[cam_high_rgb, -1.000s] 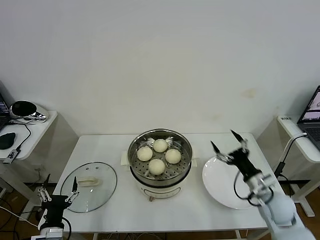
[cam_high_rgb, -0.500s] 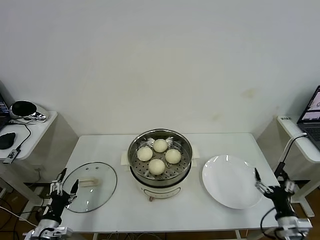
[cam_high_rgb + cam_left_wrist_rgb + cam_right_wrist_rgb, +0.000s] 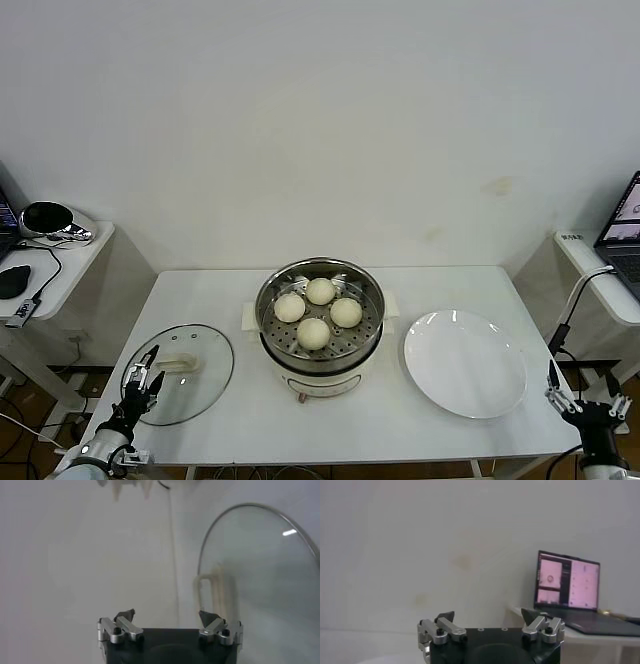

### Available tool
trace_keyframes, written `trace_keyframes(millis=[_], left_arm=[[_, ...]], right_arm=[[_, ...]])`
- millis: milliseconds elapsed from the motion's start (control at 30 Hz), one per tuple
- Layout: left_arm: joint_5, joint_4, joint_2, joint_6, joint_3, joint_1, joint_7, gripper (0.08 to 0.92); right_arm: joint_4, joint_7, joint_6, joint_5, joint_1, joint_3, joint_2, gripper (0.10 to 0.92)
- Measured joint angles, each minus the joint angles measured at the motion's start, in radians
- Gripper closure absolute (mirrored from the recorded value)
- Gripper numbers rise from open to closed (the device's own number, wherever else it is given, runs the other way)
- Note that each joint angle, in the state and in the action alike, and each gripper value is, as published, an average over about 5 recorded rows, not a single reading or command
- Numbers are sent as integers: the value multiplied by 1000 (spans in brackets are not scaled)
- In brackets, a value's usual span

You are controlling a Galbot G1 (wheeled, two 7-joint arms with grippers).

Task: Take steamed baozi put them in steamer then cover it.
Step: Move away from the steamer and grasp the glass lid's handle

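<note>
Several cream-white steamed baozi (image 3: 313, 331) sit on the perforated tray of the steel steamer (image 3: 320, 355) at the table's middle. The cover, a glass lid (image 3: 196, 376) with a cream handle (image 3: 176, 366), lies flat on the table to the steamer's left; in the left wrist view the cover (image 3: 265, 580) fills one side. My left gripper (image 3: 145, 375) is open and empty at the cover's near-left edge. My right gripper (image 3: 583, 388) is open and empty beyond the table's right front corner; its own view (image 3: 488, 618) faces the wall.
A white plate (image 3: 465, 362) lies to the right of the steamer. A side table (image 3: 60, 265) with a helmet stands at far left. A desk with a laptop (image 3: 625, 232) is at far right.
My right arm has drawn back from above the plate down past the table's right front corner. My left gripper has moved in to the cover's near-left edge.
</note>
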State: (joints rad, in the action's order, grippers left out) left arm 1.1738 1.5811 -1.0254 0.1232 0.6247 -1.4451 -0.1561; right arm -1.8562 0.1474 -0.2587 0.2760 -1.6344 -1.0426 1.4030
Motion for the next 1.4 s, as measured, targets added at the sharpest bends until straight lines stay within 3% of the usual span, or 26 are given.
trace_keyframes(millis=[933, 1067, 1400], left_arm=[[4, -164, 3, -6, -117, 217, 30, 186], [-7, -187, 1, -4, -126, 227, 24, 268], [-32, -225, -10, 1, -130, 239, -4, 562]], right_arm=[[19, 6, -12, -12, -29, -20, 40, 203], [21, 7, -15, -14, -30, -18, 41, 203], [25, 8, -17, -19, -29, -13, 40, 203]])
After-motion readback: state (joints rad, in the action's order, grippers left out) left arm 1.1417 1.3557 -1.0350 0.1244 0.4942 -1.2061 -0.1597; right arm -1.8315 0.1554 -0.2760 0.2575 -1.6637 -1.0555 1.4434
